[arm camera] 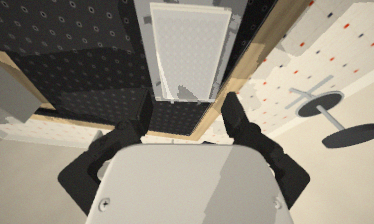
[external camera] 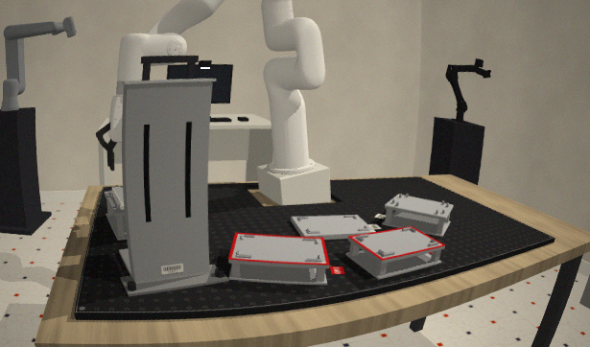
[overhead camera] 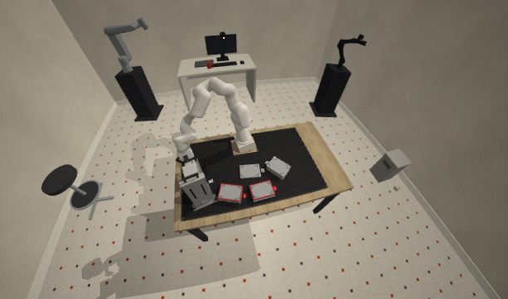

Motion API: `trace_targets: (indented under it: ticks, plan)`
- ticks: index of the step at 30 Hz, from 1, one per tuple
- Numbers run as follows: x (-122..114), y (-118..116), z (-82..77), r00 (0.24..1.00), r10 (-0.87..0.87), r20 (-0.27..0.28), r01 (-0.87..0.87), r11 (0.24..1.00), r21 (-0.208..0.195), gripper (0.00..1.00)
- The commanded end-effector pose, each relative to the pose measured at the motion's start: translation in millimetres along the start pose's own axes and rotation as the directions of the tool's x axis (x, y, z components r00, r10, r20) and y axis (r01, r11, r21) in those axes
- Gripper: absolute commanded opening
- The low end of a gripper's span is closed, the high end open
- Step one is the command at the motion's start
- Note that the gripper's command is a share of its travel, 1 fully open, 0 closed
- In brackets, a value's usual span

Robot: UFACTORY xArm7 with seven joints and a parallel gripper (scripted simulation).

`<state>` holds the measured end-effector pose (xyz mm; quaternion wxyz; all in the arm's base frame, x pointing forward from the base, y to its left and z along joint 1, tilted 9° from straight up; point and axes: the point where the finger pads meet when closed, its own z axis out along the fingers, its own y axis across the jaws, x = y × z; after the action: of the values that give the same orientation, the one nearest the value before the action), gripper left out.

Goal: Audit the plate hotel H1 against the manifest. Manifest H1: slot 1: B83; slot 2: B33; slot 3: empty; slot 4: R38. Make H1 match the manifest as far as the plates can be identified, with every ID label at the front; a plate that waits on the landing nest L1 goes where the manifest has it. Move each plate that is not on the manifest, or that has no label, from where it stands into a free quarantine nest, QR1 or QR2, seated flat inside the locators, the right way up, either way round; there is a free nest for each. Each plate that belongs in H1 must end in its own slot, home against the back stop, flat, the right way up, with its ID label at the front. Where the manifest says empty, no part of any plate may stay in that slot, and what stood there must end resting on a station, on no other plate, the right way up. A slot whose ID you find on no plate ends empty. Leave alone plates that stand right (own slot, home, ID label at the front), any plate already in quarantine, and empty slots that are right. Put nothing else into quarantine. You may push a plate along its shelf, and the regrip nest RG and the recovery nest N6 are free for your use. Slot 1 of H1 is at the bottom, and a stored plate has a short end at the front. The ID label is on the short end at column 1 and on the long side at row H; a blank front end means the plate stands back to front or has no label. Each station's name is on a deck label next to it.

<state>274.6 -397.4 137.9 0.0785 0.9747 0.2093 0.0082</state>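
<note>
1. Hovering over the plate on the landing nest, right behind the hotel at the left end of the table. The gripper is wide open with nothing in it, one finger on each side of the plate's near end, above it and not touching as far as I can tell.

2. Where stuff is: the plate lies flat by the table's left edge, with the hotel between it and the front edge. Both red-rimmed quarantine nests sit along the front edge and look free. Two grey nests are further back, toward the middle.

3. What could go wrong: no label is readable on the plate from here, so grabbing and slotting it blind could put it in the wrong slot or back to front. I'd check the short end first.

4. If the gripper drops off-centre, a finger lands on the rim and tips the plate out of its locators. The fingers straddle it closely, so there's not much slack.

5. The hotel's slots aren't visible from any view, only its blank wall, so I can't tell what's already inside.

6. Room: tight on the left. The table edge runs just beside the plate and the tower stands close in front, so a careless swing clips it. The open deck is to the right, toward the middle; lifting straight up first looks safest.
</note>
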Motion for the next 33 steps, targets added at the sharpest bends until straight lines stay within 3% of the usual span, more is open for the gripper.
trace_targets:
  ticks: [1,23,33]
  plan:
    - [0,1,4.7,1.0,0.0,-0.001,0.0,1.0,-0.003,1.0]
    - [0,1,38.1,1.0,0.0,-0.001,0.0,1.0,-0.003,1.0]
    - [0,1,38.1,1.0,0.0,-0.001,0.0,1.0,-0.003,1.0]
